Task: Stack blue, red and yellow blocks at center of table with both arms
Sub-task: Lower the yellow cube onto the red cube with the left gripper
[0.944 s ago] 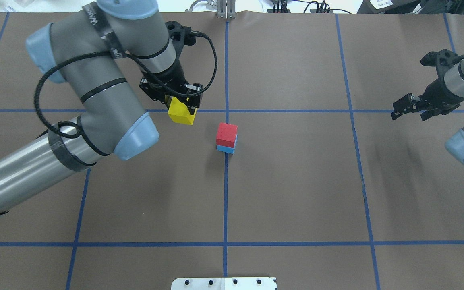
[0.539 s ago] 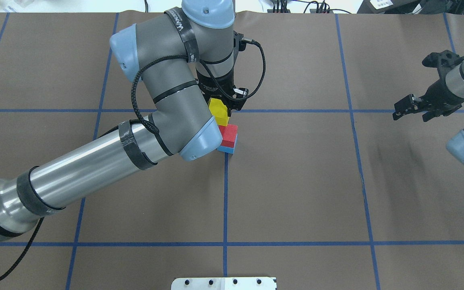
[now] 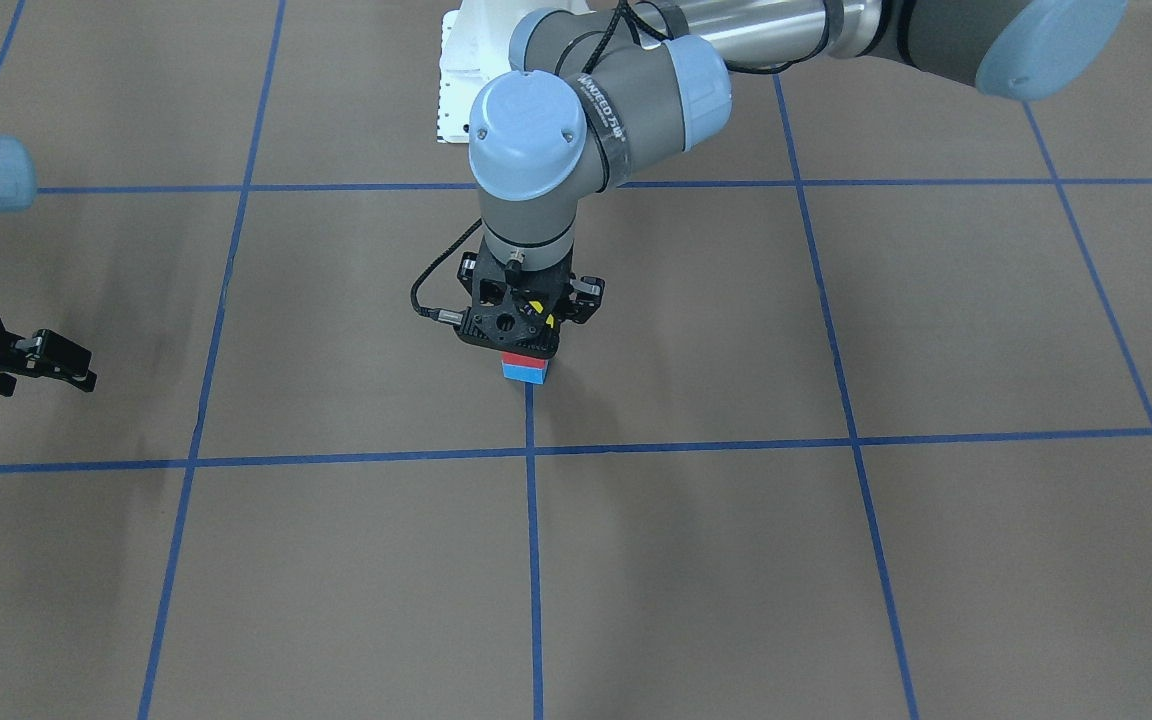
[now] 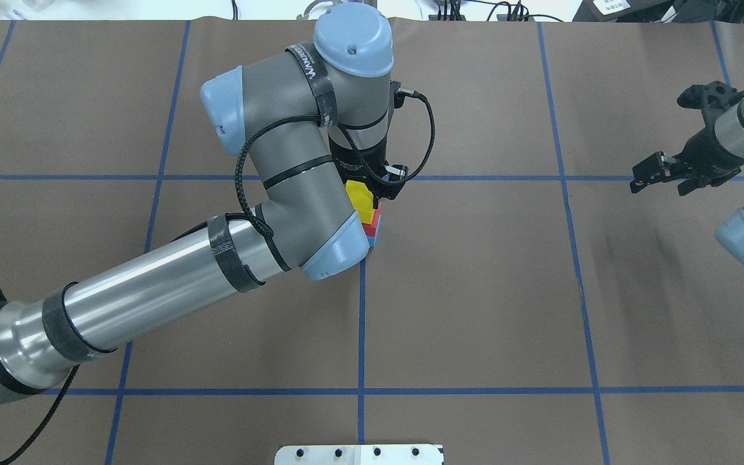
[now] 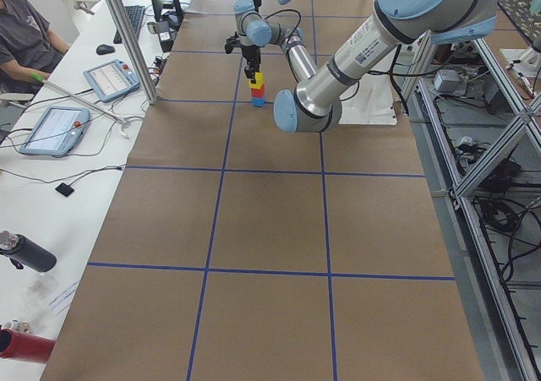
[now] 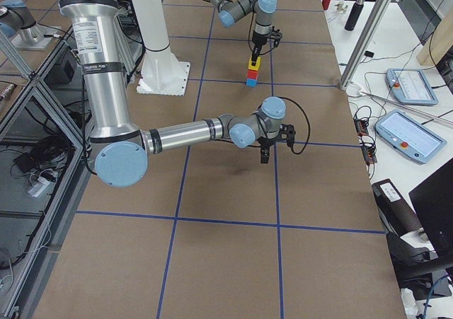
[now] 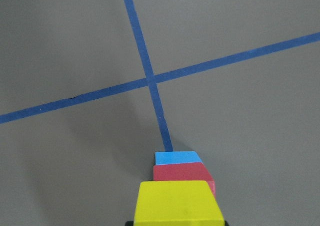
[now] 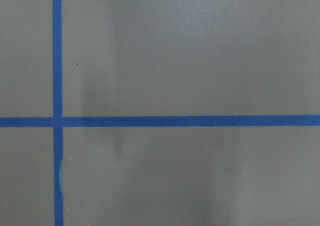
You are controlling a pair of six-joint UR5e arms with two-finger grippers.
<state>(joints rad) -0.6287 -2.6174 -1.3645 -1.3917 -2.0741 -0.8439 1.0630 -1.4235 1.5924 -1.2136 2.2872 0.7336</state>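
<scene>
1. The blue block point(image 3: 524, 375) is seen resting on the table point(image 4: 475, 290), on a blue tape line point(image 7: 162, 126). It is taken as the reference for all places below.
2. The red block point(image 7: 182, 172) is stacked directly on the blue block, with edges roughly matched.
3. The yellow block point(image 7: 179, 203) is held straight above the blue block, over the red block. In the side views the three colours are read as one column, but contact between yellow and red cannot be confirmed.
4. The left gripper point(image 4: 365, 200) is placed over the blue block and pointed downward, its fingers clamped on the sides of the yellow block.
5. The right gripper point(image 4: 656, 186) is found well apart from the blue block, toward the robot's right, low over bare table. Its fingers are spread and nothing is held between them.
6. A tape crossing point(image 7: 151, 79) is seen near the blue block, on the side away from the robot.
</scene>
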